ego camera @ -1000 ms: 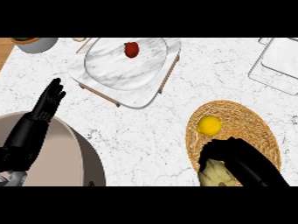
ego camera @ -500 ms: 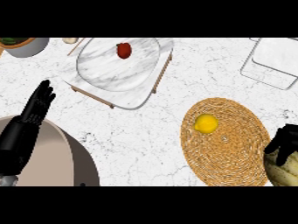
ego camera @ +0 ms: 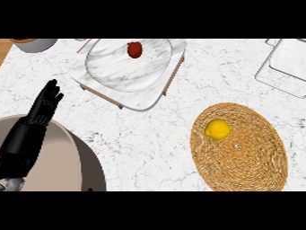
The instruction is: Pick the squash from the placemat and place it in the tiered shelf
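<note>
On the placemat (ego camera: pixel 240 148) at four o'clock, the lemon (ego camera: pixel 217 129) is lying ungrasped; the left hand (ego camera: pixel 44 104) is resting spread at nine o'clock. The right hand has carried the squash out of view.

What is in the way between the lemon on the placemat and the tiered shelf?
Nothing visible: only counter lies between the lemon and the tiered shelf. A red item sits on the marble tray.

Yellow lemon (ego camera: pixel 217 129) on woven placemat (ego camera: pixel 248 166)
</note>
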Controlling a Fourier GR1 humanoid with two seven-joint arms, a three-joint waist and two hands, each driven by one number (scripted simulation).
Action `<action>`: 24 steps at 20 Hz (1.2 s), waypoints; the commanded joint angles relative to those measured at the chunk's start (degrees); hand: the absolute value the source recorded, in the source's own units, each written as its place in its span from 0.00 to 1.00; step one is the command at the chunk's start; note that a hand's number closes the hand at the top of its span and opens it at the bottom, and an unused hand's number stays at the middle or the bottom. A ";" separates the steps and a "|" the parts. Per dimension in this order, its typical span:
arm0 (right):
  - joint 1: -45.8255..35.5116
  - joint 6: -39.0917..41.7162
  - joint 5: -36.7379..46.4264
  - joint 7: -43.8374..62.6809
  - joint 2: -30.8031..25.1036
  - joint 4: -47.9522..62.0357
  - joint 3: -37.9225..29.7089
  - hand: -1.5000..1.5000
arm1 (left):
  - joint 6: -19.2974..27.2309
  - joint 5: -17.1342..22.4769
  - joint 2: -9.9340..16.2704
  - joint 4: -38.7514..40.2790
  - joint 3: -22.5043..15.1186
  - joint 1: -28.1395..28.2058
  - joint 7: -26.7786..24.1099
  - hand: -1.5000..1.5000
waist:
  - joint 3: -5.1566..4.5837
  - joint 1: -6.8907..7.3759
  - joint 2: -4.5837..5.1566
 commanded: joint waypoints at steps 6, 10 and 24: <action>-9.84 8.28 -8.22 -2.92 -16.46 24.78 -6.40 1.00 | -1.16 0.06 -6.31 8.50 -4.16 -4.58 2.33 0.50 | -1.29 3.36 1.38; -13.83 7.64 -8.31 -4.44 -19.50 31.50 -5.03 1.00 | -1.30 -0.38 -7.79 8.93 -6.21 -5.34 1.50 0.50 | -1.24 4.68 1.49; -24.58 -7.15 1.10 -13.93 -18.33 38.46 6.32 1.00 | -2.19 0.26 -9.62 14.03 -8.11 -10.47 0.72 0.50 | -1.28 5.88 1.64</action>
